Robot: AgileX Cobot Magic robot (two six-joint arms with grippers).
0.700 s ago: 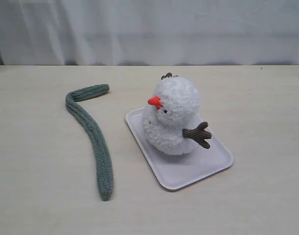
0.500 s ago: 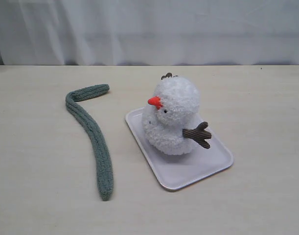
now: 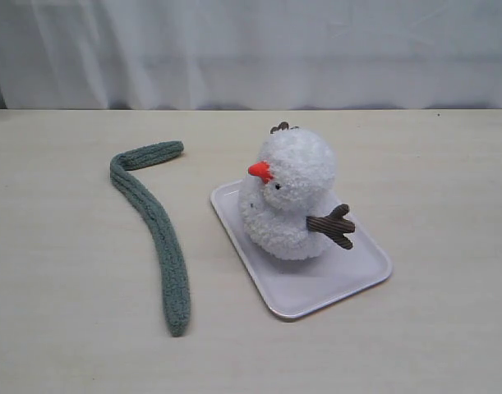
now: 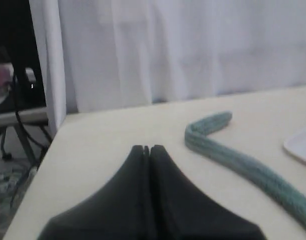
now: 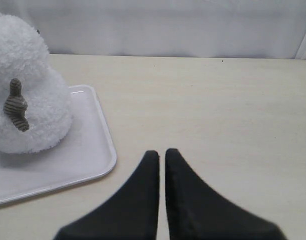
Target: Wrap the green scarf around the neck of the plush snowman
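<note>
The green scarf [image 3: 156,226] lies loose on the table in a long curve, left of the plush snowman [image 3: 292,197]. The snowman stands upright on a white tray [image 3: 349,275], its orange nose pointing toward the scarf and its neck bare. Neither gripper shows in the exterior view. In the left wrist view my left gripper [image 4: 147,148] is shut and empty above bare table, with the scarf [image 4: 233,157] a short way beyond it. My right gripper [image 5: 161,152] is also shut and empty, just off the tray's corner [image 5: 87,145], with the snowman [image 5: 27,100] beyond.
A white curtain [image 3: 251,49] hangs along the table's far edge. In the left wrist view the table's side edge [image 4: 42,165] drops off close to my left gripper, with cables and clutter below. A corner of the tray [image 4: 300,145] shows there too.
</note>
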